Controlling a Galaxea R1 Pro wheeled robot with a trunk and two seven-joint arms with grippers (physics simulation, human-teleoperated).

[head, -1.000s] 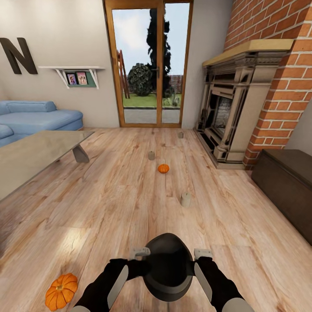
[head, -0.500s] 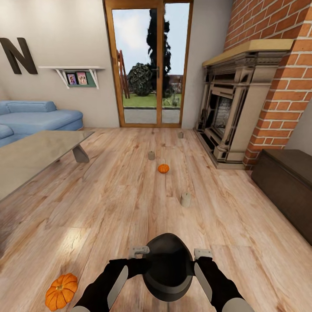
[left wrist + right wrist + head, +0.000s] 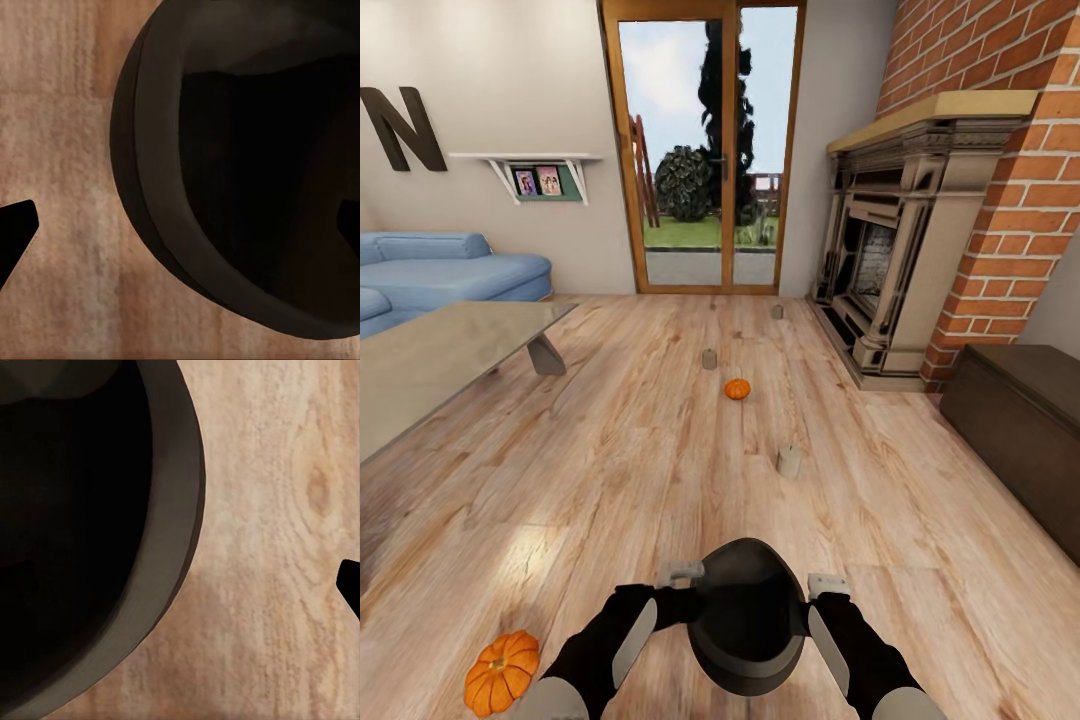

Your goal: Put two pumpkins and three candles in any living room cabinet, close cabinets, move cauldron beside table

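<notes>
The black cauldron (image 3: 748,615) is low in the head view, between my two arms. My left gripper (image 3: 682,573) is at its left rim and my right gripper (image 3: 827,585) at its right rim. In the left wrist view the fingers (image 3: 15,232) stand wide apart across the rim, open. The right wrist view shows one finger (image 3: 351,581) well clear of the cauldron's wall (image 3: 169,532), also open. One pumpkin (image 3: 501,672) lies on the floor at the near left, the other pumpkin (image 3: 737,389) mid-floor. Three candles (image 3: 788,460) (image 3: 709,358) (image 3: 777,311) stand on the floor ahead.
The dark-brown cabinet (image 3: 1020,420) runs along the right wall beside the brick fireplace (image 3: 900,260). The glass-topped table (image 3: 430,360) is at the left, with a blue sofa (image 3: 450,270) behind it. A glass door (image 3: 705,150) closes the far wall.
My left forearm has moved slightly forward and its gripper has edged up along the cauldron's rim. The rest holds still.
</notes>
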